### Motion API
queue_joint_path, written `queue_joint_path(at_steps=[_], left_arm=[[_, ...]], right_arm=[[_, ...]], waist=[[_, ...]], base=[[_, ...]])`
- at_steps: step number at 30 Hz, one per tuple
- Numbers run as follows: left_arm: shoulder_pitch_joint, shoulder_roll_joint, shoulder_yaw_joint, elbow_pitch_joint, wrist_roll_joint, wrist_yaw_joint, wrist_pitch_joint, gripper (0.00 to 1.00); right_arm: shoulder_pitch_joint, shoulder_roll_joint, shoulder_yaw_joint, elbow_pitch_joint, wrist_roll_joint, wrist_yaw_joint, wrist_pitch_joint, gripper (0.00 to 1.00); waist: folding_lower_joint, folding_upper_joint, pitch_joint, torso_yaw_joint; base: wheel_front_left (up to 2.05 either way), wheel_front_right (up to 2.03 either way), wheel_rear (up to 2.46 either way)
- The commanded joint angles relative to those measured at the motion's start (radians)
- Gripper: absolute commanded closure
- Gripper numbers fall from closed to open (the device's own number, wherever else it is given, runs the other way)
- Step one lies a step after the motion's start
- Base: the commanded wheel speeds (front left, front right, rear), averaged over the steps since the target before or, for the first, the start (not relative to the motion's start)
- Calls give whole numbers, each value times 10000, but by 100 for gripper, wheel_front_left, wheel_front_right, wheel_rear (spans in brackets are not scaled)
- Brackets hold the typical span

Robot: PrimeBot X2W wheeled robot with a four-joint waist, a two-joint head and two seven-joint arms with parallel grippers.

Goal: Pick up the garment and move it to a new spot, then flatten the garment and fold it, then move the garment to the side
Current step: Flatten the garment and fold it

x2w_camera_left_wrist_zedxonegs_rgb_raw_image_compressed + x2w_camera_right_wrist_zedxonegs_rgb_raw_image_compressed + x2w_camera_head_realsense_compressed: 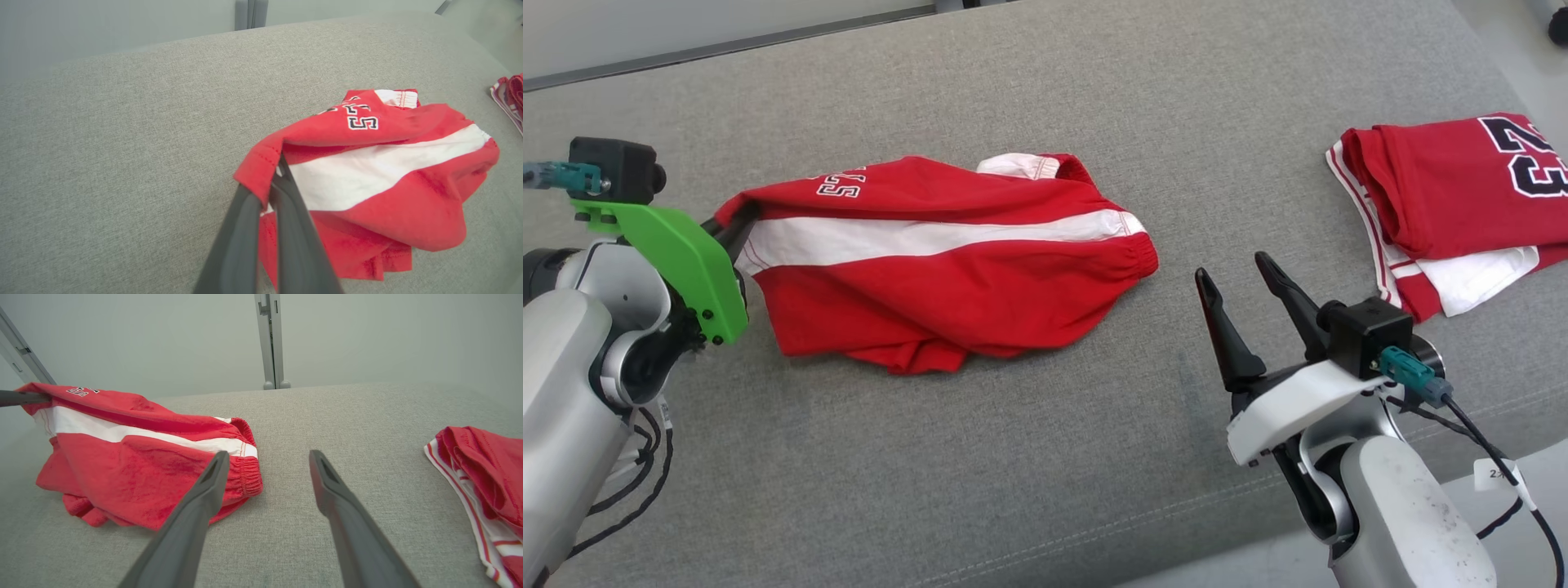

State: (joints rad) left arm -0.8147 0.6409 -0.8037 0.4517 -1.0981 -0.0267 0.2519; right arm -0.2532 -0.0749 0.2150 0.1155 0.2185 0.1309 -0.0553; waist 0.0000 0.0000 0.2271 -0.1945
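The garment [947, 278], red shorts with a white stripe, was seen crumpled on the grey bench [1013, 474], slightly toward 9 o'clock of centre in the head view. Its 9 o'clock hem was clamped in the left hand [734, 233] and raised a little. The right hand [1232, 266] was held spread and empty at 4 o'clock. The cloth was judged light and limp, and the elastic waistband at 3 o'clock was judged the firmer second hold.
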Motion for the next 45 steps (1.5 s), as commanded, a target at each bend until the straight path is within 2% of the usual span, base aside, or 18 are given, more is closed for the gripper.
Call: queue_joint_path(at_steps=[1, 3, 4, 10, 18, 22, 29, 32, 38, 45], left_arm=[[-213, -84, -1, 242, 52, -57, 111, 52], [-335, -191, -69, 594, 67, -63, 224, 2], [-363, -229, -89, 760, 56, -46, 254, 0], [-291, -277, -38, 1587, 80, -127, -115, 0], [318, -271, 161, 1139, 272, -208, -1568, 0], [1214, -437, 385, 280, 548, 471, -3135, 0], [2937, -439, 506, -1354, 973, 1892, -4703, 0], [3741, -380, 643, -2059, 1183, 2514, -4969, 0], [5300, -333, 1344, -3329, 1443, 3489, -5165, 0], [6995, -625, 2444, -4379, 1844, 3959, -5172, 0]], right_arm=[[-149, -11, 68, 116, 54, -5, -96, 0], [-264, -4, 131, 272, 93, -5, -172, 0], [-289, -7, 145, 347, 100, -5, -205, 0], [-387, -120, 71, 728, 154, -5, -357, 0], [-141, -285, -202, 765, 94, -5, -452, 0], [126, -397, -574, 646, 6, -5, -430, 0], [370, -480, -1129, 261, -210, -5, -336, 0], [471, -430, -1338, 66, -291, -5, -269, 0], [755, -316, -1617, -319, -439, -5, -156, 0], [1209, -157, -1741, -715, -539, -5, -12, 0]], waist=[[0, 0, 114, -55], [0, 0, 157, -40], [0, 0, 165, -24], [0, 0, -43, 262], [0, 0, -545, 689], [0, 0, -980, 999], [0, 0, -1440, 1343], [0, 0, -1615, 1436], [0, 0, -2000, 1580], [0, 0, -2432, 1620]], base=[[0, 0, 0], [0, 0, 0], [0, 0, 0], [0, 0, 0], [0, 0, 0], [0, 0, 0], [0, 0, 0], [0, 0, 0], [0, 0, 0], [0, 0, 0]])
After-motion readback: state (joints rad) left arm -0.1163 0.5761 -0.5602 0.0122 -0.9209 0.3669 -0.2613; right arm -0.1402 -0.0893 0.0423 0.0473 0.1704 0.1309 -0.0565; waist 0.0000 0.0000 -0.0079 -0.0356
